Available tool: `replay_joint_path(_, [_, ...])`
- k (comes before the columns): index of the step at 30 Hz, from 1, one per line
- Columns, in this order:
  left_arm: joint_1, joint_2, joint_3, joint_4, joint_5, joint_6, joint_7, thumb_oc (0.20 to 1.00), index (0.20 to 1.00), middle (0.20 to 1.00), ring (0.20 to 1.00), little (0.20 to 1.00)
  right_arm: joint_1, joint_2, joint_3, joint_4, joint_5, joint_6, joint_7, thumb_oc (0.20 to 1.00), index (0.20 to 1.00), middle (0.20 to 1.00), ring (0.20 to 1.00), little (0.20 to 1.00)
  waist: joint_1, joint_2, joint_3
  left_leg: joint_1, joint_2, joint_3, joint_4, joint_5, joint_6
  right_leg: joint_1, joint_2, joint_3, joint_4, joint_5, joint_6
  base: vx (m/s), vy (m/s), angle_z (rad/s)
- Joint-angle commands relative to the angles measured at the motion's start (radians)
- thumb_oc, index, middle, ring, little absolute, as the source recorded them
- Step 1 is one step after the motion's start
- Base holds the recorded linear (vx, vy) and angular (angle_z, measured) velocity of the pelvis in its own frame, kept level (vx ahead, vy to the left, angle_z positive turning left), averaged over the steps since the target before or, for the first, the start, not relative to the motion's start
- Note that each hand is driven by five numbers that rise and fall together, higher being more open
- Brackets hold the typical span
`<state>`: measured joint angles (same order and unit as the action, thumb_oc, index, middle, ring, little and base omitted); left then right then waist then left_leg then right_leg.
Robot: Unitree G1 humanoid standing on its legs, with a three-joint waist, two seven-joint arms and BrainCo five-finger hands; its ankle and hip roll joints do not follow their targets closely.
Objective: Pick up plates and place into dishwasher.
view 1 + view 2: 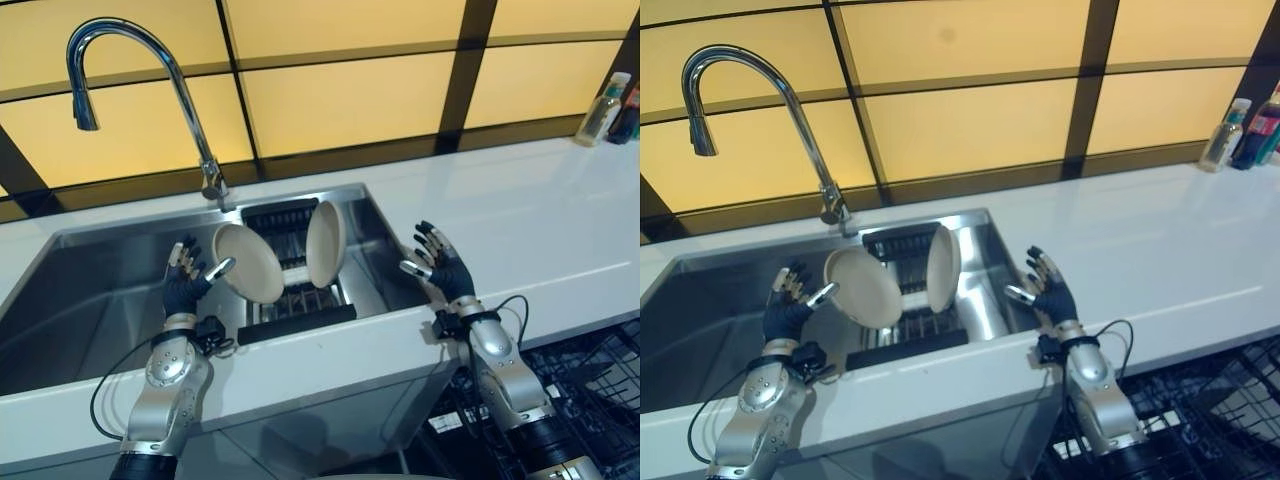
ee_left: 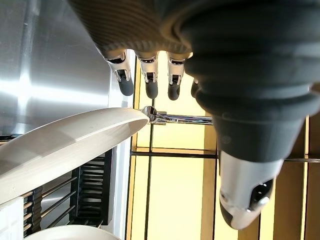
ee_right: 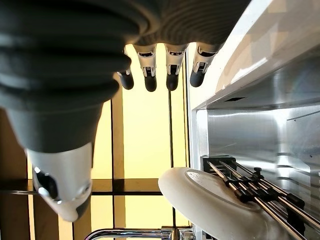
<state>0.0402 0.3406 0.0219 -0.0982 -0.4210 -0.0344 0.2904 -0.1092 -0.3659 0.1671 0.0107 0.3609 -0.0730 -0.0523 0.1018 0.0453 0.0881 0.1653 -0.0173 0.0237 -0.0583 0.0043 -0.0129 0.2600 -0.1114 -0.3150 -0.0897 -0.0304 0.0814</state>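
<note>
Two cream plates stand in a black dish rack (image 1: 300, 318) inside the steel sink (image 1: 90, 300). The left plate (image 1: 250, 262) leans tilted toward my left hand; the right plate (image 1: 326, 243) stands upright on its edge. My left hand (image 1: 183, 290) is open above the sink beside the left plate, its thumb tip apart from the plate's rim. In the left wrist view that plate's rim (image 2: 65, 145) lies between the straight fingers and the thumb. My right hand (image 1: 447, 272) is open above the sink's right edge, apart from the right plate (image 3: 210, 200).
A tall curved faucet (image 1: 140, 60) rises behind the sink. The white counter (image 1: 520, 220) runs to the right, with bottles (image 1: 603, 110) at its far corner. A black wire dishwasher rack (image 1: 590, 370) sits below the counter at lower right.
</note>
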Motion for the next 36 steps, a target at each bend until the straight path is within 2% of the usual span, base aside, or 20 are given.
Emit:
replay_joint_path(1, [-0.047,0.024,0.029,0.033,-0.019,-0.076,-0.016,1.000,1.000,1.000,1.000,1.000,-0.016,-0.008,-0.029,-0.065,-0.022,-0.037,0.003,1.000,1.000,1.000,1.000,1.000,0.011,-0.020,-0.054,-0.023,0.034,0.007,0.032,-0.069,-0.025,-0.090,0.005,-0.005,0.089,-0.055,-0.017,0.00,0.000,0.00])
replay_joint_path(7, [-0.045,0.027,0.038,0.035,0.006,-0.080,-0.014,1.000,1.000,1.000,1.000,1.000,-0.014,-0.008,-0.033,-0.064,-0.022,-0.035,0.002,1.000,1.000,1.000,1.000,1.000,0.012,-0.020,-0.056,-0.022,0.034,0.005,0.028,-0.067,-0.026,-0.089,0.006,-0.005,0.086,-0.054,-0.016,0.00,0.000,0.00])
replay_joint_path(20, [-0.067,0.075,0.064,0.051,0.151,-0.073,-0.011,1.000,1.000,1.000,1.000,1.000,-0.020,-0.029,-0.035,-0.066,-0.017,-0.017,0.008,1.000,1.000,1.000,1.000,1.000,0.002,-0.009,-0.059,-0.023,0.035,0.013,0.028,-0.063,-0.029,-0.095,0.006,0.000,0.092,-0.057,-0.017,0.00,0.000,0.00])
replay_joint_path(26, [-0.105,0.163,0.085,0.111,0.301,-0.060,0.056,1.000,1.000,1.000,1.000,1.000,-0.037,-0.055,-0.038,-0.064,-0.006,-0.003,0.018,1.000,1.000,1.000,1.000,1.000,-0.009,-0.001,-0.066,-0.024,0.035,0.019,0.031,-0.063,-0.035,-0.098,0.006,0.007,0.097,-0.063,-0.019,0.02,0.025,0.00])
replay_joint_path(32, [-0.111,0.285,0.117,0.186,0.547,-0.023,0.135,1.000,1.000,1.000,1.000,1.000,-0.032,-0.086,-0.039,-0.071,0.013,0.008,0.032,1.000,1.000,1.000,1.000,1.000,-0.016,0.008,-0.074,-0.027,0.033,0.027,0.033,-0.064,-0.037,-0.101,0.001,0.013,0.097,-0.064,-0.016,0.03,0.032,-0.02])
replay_joint_path(36, [-0.113,0.358,0.120,0.237,0.620,-0.012,0.153,1.000,1.000,1.000,1.000,1.000,-0.030,-0.105,-0.042,-0.070,0.026,0.010,0.036,1.000,1.000,1.000,1.000,1.000,-0.021,0.015,-0.076,-0.030,0.029,0.032,0.033,-0.065,-0.036,-0.106,-0.002,0.017,0.100,-0.065,-0.013,0.03,0.039,-0.05])
